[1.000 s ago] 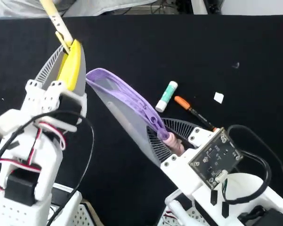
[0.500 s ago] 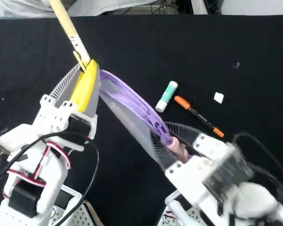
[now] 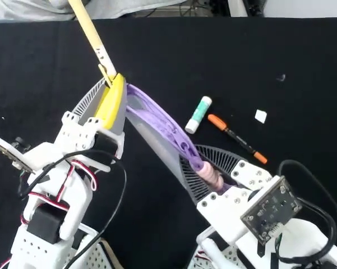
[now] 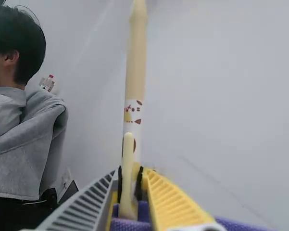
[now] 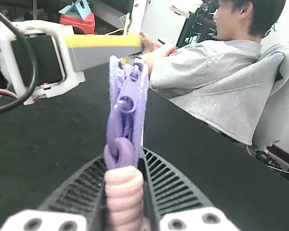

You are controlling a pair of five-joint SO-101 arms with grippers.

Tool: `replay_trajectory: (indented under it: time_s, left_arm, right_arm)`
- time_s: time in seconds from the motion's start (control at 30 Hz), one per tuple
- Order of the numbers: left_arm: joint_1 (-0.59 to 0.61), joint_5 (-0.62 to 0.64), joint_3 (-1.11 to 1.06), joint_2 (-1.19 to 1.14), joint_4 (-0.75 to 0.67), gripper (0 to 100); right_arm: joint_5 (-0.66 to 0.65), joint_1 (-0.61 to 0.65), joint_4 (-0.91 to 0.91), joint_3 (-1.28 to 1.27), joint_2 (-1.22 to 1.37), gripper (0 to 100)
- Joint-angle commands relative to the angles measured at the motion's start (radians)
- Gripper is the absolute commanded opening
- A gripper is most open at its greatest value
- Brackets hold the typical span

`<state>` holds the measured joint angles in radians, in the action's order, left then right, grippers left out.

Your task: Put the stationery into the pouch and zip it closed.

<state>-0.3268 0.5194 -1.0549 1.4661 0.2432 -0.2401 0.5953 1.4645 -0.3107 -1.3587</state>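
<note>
A purple pouch (image 3: 162,129) hangs slanted above the black table (image 3: 280,50). My right gripper (image 3: 205,169) is shut on its near end, at the pink coiled pull (image 5: 124,192), and the zipper (image 5: 127,96) runs away from those fingers. My left gripper (image 3: 110,85), with one yellow finger, is shut on a cream pen (image 3: 91,31) right at the pouch's far end. The cream pen (image 4: 134,72) sticks up past the left gripper (image 4: 130,175), with the pouch's purple edge (image 4: 134,224) just under it. A white-capped green glue stick (image 3: 198,114) and an orange pen (image 3: 235,137) lie on the table.
A small white eraser (image 3: 261,116) lies to the right of the orange pen. Both arm bases crowd the near edge. Grey cloth and cables sit beyond the table's far edge.
My left gripper has carried the cream pen to the right, up against the pouch's far end. The pouch has swung a little steeper. The right arm shifted slightly and kept its grip.
</note>
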Motion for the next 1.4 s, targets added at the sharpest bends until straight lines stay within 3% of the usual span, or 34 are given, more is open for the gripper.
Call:
replay_trajectory:
  time_s: [0.0, 0.1, 0.23, 0.37, 0.5, 0.7, 0.97, 1.1, 1.27, 1.37]
  left_arm:
    - [-0.013, 0.0, 0.002, -0.002, -0.018, 4]
    - [-0.013, 0.006, 0.013, -0.002, 0.002, 13]
    - [-0.048, 0.006, 0.105, -0.002, 0.138, 15]
    - [-0.128, 0.0, 0.193, -0.002, 0.227, 15]
    - [-0.143, -0.005, 0.2, -0.002, 0.229, 14]
    - [-0.153, -0.17, 0.202, -0.002, 0.235, 5]
    - [-0.139, -0.18, 0.219, 0.0, 0.285, 11]
    - [0.013, -0.173, 0.277, -0.003, 0.327, 13]
    - [0.26, -0.074, 0.331, -0.018, 0.388, 16]
    - [0.326, -0.071, 0.34, -0.087, 0.428, 16]
  right_arm:
    - [-0.006, 0.014, -0.048, 0.005, -0.008, 1.1]
    - [-0.006, 0.014, -0.052, 0.002, -0.008, 1.1]
    - [-0.009, 0.014, -0.052, 0.002, -0.01, 1.1]
    - [-0.011, 0.014, -0.052, 0.002, -0.01, 1.1]
    - [-0.011, 0.014, -0.052, 0.002, -0.013, 1.1]
    - [-0.011, 0.014, -0.051, 0.002, -0.016, 1.1]
    - [-0.011, 0.009, -0.046, 0.002, -0.018, 1.1]
    - [-0.011, 0.009, -0.044, 0.002, -0.018, 1.1]
    - [-0.011, 0.009, -0.044, 0.002, -0.018, 1.1]
    - [-0.011, 0.009, -0.044, 0.002, -0.018, 1.1]
